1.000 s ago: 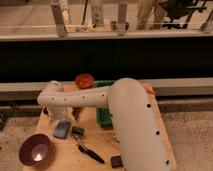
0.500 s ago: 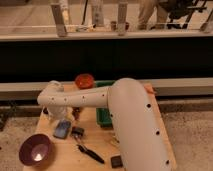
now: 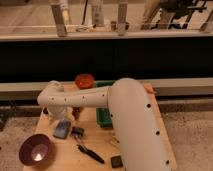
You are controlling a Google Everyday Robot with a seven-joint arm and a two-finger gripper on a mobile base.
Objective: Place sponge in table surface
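sponge (image 3: pixel 62 129) lying flat on table surface (image 3: pixel 60 157) near left edge, position unchanged over the last second | gripper (image 3: pixel 59 111) hovering just behind it, unmoved; jaw state: cannot tell | purple bowl (image 3: pixel 35 150) sitting at front-left corner | placement looking complete, retreat pending

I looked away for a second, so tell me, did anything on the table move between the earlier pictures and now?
Nothing visibly changed. The gripper hangs at the left of the table surface, just above the sponge, as before. The purple bowl, the green tray and the orange object lie where they were.
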